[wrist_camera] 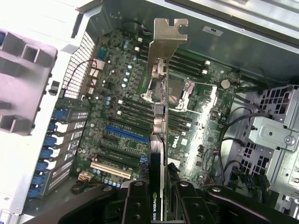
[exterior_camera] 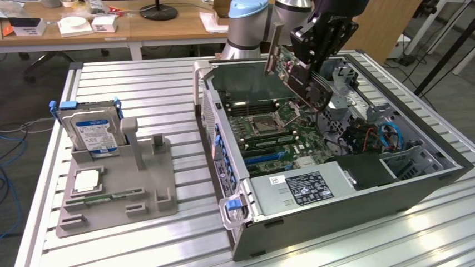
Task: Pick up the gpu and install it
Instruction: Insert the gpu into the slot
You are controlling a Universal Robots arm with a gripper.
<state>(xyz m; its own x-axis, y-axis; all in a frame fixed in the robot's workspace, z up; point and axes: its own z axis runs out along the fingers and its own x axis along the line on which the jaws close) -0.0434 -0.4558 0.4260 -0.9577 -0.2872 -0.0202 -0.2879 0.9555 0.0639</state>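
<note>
Black gripper [exterior_camera: 315,58] clamps the thin dark-green gpu card [exterior_camera: 286,69], upper middle. Held edge-down over the grey open case [exterior_camera: 371,206], presumably for slotting.

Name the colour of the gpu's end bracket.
Silver, bare metal. The bracket on the gpu shows best in the wrist view.

Top of case [exterior_camera: 349,217] is open, so the drop to the board [exterior_camera: 286,139] is free from above. The gpu [wrist_camera: 166,46] hangs edge-down over it, clear of the walls. Room narrows toward the exterior view's right at the cage [wrist_camera: 271,135] and cables [exterior_camera: 387,136]. The psu [exterior_camera: 304,189] blocks the near end, and the slots [wrist_camera: 126,134] lie reachable.
</note>
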